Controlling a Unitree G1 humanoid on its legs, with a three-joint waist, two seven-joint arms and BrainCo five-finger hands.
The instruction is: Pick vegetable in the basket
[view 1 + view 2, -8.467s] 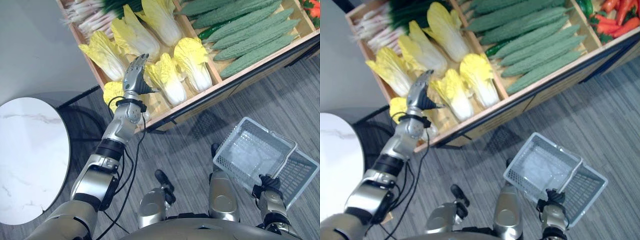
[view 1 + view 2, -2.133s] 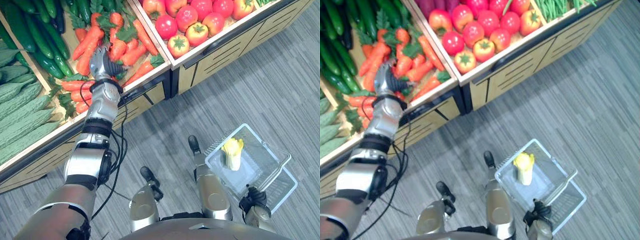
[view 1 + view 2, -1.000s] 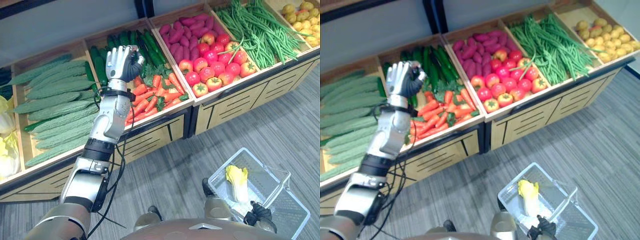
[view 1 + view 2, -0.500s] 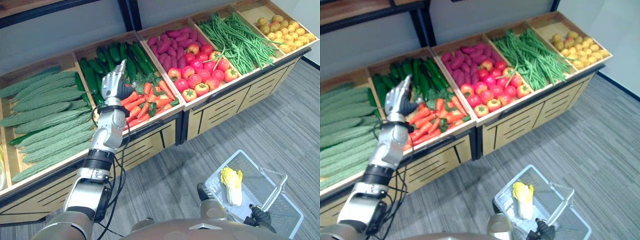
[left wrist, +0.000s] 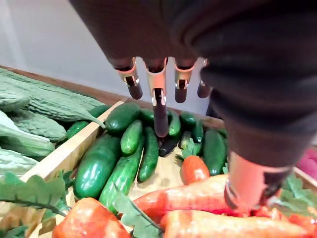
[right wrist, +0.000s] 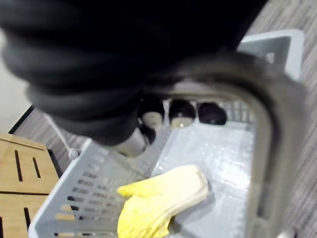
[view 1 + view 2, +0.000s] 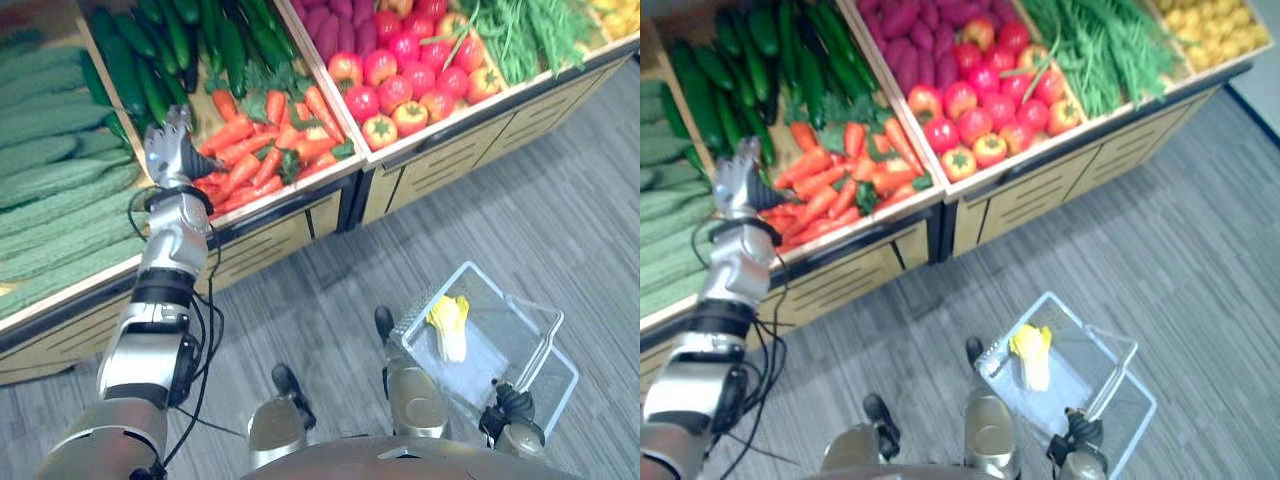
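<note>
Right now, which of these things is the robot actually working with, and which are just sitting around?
In the job: left robot hand, open above the orange carrots with green tops; right robot hand gripping the grey plastic mesh basket; yellow leafy cabbage inside it.
Just lying about: dark green cucumbers, red tomatoes, long green beans, bumpy pale green gourds, purple sweet potatoes.

You're looking down on a long wooden bench (image 7: 455, 165) split into bins. Bitter gourds (image 7: 50, 170) lie far left. Next bin: cucumbers (image 7: 150, 60) behind carrots (image 7: 265, 150). Then purple sweet potatoes (image 7: 345, 20) behind tomatoes (image 7: 410, 85), then green beans (image 7: 530, 30). Grey striped carpet floor (image 7: 560, 180) runs in front.
</note>
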